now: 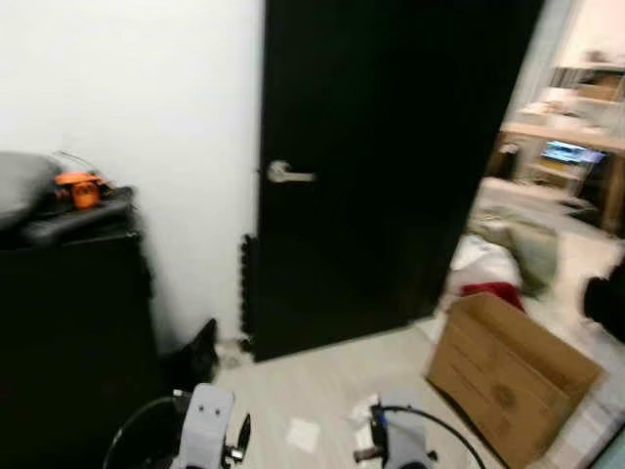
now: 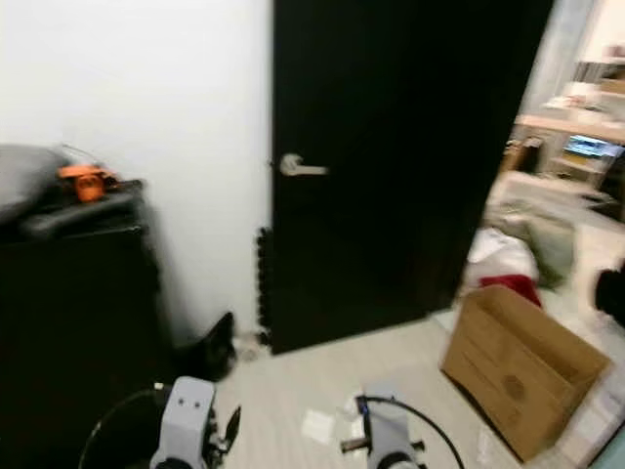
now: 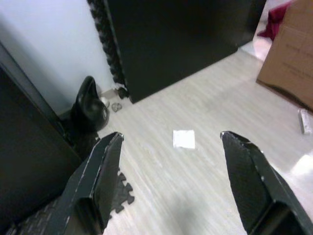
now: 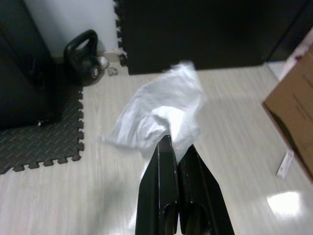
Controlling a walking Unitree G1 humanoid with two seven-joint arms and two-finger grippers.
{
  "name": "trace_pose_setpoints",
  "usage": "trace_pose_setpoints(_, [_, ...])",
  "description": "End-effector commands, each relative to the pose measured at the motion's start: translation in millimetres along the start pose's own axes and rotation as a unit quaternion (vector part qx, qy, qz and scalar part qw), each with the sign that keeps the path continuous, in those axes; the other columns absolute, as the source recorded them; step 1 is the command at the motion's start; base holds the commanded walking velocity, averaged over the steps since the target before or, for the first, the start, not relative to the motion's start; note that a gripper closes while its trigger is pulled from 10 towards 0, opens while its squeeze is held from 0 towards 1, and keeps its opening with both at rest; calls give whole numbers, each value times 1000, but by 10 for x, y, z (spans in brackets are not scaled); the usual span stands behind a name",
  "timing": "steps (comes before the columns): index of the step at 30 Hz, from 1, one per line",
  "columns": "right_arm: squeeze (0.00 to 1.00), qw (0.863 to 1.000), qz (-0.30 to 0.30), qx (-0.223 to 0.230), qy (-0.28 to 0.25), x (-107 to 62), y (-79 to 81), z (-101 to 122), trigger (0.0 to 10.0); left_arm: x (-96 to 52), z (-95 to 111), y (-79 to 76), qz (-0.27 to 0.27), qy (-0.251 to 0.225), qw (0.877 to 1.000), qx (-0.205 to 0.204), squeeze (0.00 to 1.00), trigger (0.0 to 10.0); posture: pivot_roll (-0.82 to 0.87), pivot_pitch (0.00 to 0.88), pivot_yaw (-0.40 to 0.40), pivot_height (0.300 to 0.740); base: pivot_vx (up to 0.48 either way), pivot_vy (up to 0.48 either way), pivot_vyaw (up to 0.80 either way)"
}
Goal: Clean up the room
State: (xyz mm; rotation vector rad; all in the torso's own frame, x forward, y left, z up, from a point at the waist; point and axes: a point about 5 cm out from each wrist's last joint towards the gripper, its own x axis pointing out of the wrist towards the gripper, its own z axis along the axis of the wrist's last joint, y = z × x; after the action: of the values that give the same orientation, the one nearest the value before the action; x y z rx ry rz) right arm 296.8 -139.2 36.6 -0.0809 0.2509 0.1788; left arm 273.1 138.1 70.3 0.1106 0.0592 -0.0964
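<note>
While clamped: right tool (image 4: pixel 177 147), tissue (image 4: pixel 164 110).

A crumpled white tissue (image 4: pixel 164 110) hangs pinched in the right hand (image 4: pixel 177 149); a flat white paper square (image 3: pixel 184 139) lies mid-frame on the pale floor (image 3: pixel 234 98).

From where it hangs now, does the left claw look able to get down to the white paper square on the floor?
Probably yes. The left claw is open, and the white paper square lies flat on bare floor ahead of its fingers, with nothing between them. The robot would likely need to bend down.
</note>
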Motion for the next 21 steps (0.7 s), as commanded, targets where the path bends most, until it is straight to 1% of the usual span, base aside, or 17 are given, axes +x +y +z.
trace_pose_setpoints(1, [0,1000,-5,2,6,-17,-34,-35,10000,-17,-48,-20,-3,12,1000,-2,0,10000,17,94,-47,740,0,0,-800])
trace_pose_setpoints(12, [0,1000,-6,4,9,-27,-27,-56,10000,-16,-70,-34,-12,22,1000,-7,0,10000,18,95,-41,740,0,0,-800])
trace_pose_setpoints(14, [0,1000,-8,5,9,-31,-32,-61,10000,-15,-93,-35,-10,32,999,-10,0,10000,16,97,-41,740,0,0,-800])
trace_pose_setpoints(21, [0,1000,-9,5,9,-32,-40,-58,10000,-14,-99,-32,-5,35,999,-9,0,10000,17,98,-43,740,0,0,-800])
